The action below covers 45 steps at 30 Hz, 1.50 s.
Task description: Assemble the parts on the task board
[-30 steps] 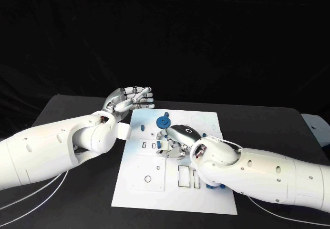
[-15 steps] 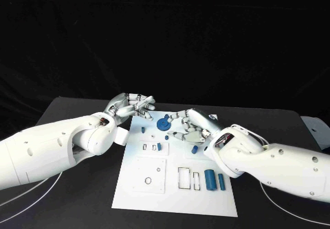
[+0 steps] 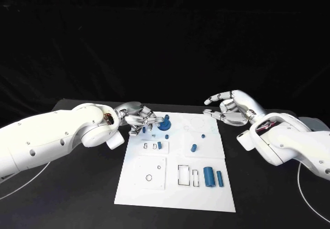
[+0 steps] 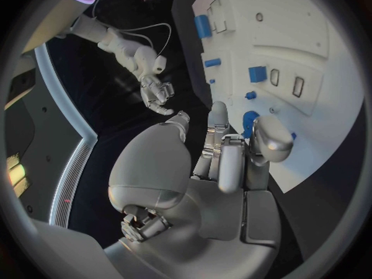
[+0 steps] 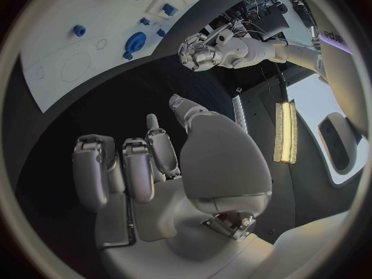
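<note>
Task board [image 3: 175, 191]: a white plate that lay in the middle of the black table [image 3: 68, 191], long side running away from the robot.

Nearest items: two blue cylinders [image 3: 209, 177] that lay side by side on the board's near right part, next to two outlined rectangular slots [image 3: 184, 174]. An outlined oval hole [image 3: 149, 178] sat in the near left panel.

Middle items: a small blue block [image 3: 159, 145] stood beside two little slots on the left; a short blue peg [image 3: 194, 148] lay to the right of it, with a tiny blue stud [image 3: 203, 136] beyond.

Far items: a blue round disc with a knob [image 3: 163, 125] stood near the board's far left corner.

Left hand [image 3: 138, 119]: it hung over the board's far left edge, just beside the disc, fingers curled inward with nothing seen between them; the left wrist view showed fingertips [image 4: 271, 139] bent over the board near a blue piece.

Right hand [image 3: 230, 109]: it was raised beyond the board's far right corner, well apart from the parts, fingers curled and empty.
</note>
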Available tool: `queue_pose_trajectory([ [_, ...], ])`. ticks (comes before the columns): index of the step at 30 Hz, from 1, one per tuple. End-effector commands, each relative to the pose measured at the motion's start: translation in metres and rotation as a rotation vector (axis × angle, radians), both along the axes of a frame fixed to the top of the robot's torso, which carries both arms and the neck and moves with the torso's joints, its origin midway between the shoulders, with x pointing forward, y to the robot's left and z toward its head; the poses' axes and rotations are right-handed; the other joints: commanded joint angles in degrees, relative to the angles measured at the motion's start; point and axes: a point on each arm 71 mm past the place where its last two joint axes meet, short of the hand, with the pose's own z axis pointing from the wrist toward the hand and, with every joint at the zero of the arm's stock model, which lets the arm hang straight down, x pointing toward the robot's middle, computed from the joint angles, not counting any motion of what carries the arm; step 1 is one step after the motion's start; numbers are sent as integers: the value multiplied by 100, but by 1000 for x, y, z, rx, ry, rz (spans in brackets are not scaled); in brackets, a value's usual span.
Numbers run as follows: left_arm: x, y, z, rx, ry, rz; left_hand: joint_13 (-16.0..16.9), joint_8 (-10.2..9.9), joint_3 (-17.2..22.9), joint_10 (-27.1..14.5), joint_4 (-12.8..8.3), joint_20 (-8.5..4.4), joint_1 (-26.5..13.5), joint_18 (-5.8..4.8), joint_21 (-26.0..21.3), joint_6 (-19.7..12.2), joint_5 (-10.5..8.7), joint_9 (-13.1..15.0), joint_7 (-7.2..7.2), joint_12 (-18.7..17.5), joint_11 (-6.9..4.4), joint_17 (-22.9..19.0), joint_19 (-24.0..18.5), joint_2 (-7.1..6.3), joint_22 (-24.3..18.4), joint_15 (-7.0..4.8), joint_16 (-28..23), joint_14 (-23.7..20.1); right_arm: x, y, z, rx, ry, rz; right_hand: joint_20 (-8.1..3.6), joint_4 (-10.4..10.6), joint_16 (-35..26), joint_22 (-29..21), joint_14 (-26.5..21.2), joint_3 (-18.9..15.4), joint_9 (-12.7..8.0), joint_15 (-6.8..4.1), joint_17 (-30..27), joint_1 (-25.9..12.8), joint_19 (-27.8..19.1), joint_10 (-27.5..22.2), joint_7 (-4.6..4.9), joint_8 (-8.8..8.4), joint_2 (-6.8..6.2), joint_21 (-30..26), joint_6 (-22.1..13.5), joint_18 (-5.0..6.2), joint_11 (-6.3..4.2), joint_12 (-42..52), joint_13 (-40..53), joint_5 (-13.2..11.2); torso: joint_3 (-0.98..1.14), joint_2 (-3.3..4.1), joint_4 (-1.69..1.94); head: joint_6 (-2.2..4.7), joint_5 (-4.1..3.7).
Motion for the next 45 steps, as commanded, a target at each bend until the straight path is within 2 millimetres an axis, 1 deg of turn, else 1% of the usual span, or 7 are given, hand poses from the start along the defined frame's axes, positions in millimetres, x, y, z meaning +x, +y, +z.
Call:
queue_pose_trajectory([
  [1, -3, -1, -12, 332, 68, -66, 99, 129, 70, -51, 1, 1, 2, -93, 160, -43, -22, 84, -10, 163, -7, 1238, 111, 102, 249, 7, 109, 524, 1, -4, -2, 40, 65, 11, -32, 12, -31, 1046, 428, 21, 3, -44, 730, 48, 146, -11, -10, 29, 29, -32, 43, 54, -50, -25, 117, 58, 42, -93, 17, -69, 16],
  [3, -1, -5, -14, 376, 71, -63, 362, 324, 63, 38, -1, -16, -53, -167, 421, -35, -30, 196, -54, 520, -35, 1408, 253, 81, 698, -23, 250, 587, 1, -7, -3, 37, 70, 1, -33, 11, -32, 1043, 427, 23, 1, -45, 726, 51, 144, -11, -10, 29, 28, -36, 40, 55, -51, -25, 117, 69, 49, -108, 20, -82, 7],
  [4, 0, -7, -14, 396, 73, -59, 979, 521, 30, 323, -3, -36, -115, -208, 574, -13, -14, 314, -106, 1150, -68, 1469, 311, 43, 952, -48, 300, 609, 2, -9, -3, 35, 72, -3, -33, 11, -32, 1043, 427, 23, 1, -45, 726, 51, 144, -11, -10, 29, 28, -36, 40, 55, -51, -25, 117, 69, 50, -116, 25, -90, 1],
  [6, 2, -10, -15, 429, 74, -48, 1520, 741, -57, 587, 7, -58, -248, -236, 683, 34, -13, 455, -152, 1684, -123, 1505, 345, 2, 1126, -74, 328, 623, 2, -12, -4, 30, 76, -11, -34, 11, -36, 1043, 425, 25, 0, -46, 715, 52, 143, -12, -11, 31, 27, -37, 37, 56, -52, -27, 114, 82, 53, -131, 33, -111, -3],
  [10, 7, -18, -17, 486, 69, -41, 1919, 978, -244, 733, 11, -96, -523, -264, 804, -23, -28, 641, -203, 2094, -169, 1505, 374, 37, 1313, -116, 328, 623, 3, -16, -5, 22, 82, -26, -36, 10, -38, 1040, 423, 26, -2, -48, 710, 54, 140, -12, -11, 32, 25, -42, 33, 57, -53, -28, 113, 97, 67, -153, 49, -146, -5],
  [21, 15, -32, -22, 578, 67, -65, 2064, 1143, -591, 753, 15, -110, -843, -281, 885, -69, -30, 781, -231, 2263, -190, 1505, 388, 150, 1441, -133, 328, 623, 5, -21, -6, 10, 86, -49, -38, 11, -43, 1028, 421, 24, -5, -49, 698, 53, 129, -13, -10, 31, 16, -58, 22, 61, -53, -31, 110, 117, 77, -156, 56, -214, 6],
  [45, 19, -56, -37, 628, 109, -131, 1974, 1185, -626, 670, -2, -110, -738, -289, 912, -98, -24, 829, -236, 2207, -194, 1505, 395, 215, 1490, -135, 328, 623, 7, -20, -8, 6, 93, -50, -41, 21, -50, 1012, 416, 24, -9, -50, 680, 43, 112, -20, -10, 35, 15, -82, 14, 68, -53, -41, 100, 154, 68, -145, 50, -278, 18],
])
